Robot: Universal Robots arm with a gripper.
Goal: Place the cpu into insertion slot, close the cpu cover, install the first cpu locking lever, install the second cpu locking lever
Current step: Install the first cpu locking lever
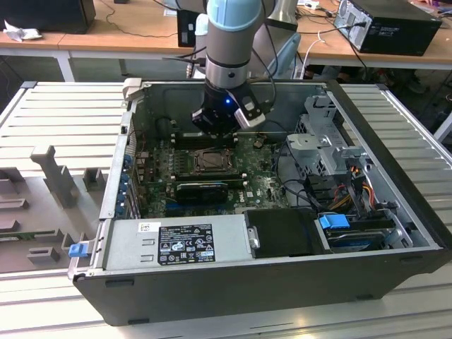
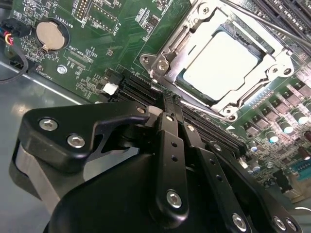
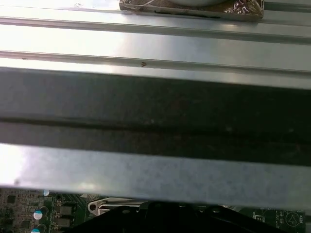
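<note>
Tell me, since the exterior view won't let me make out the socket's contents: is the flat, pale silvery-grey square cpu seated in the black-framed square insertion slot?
Observer: Yes. In the second wrist view, the cpu lies flat in the insertion slot.
Operator: And the thin silvery metal cover frame?
Observer: The cpu cover lies down around the chip.
Operator: The gripper?
Observer: The gripper is shut, with its tips near a corner of the cover.

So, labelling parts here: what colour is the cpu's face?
Pale silvery-grey, on the square metal cpu; clearest in the second wrist view.
</note>
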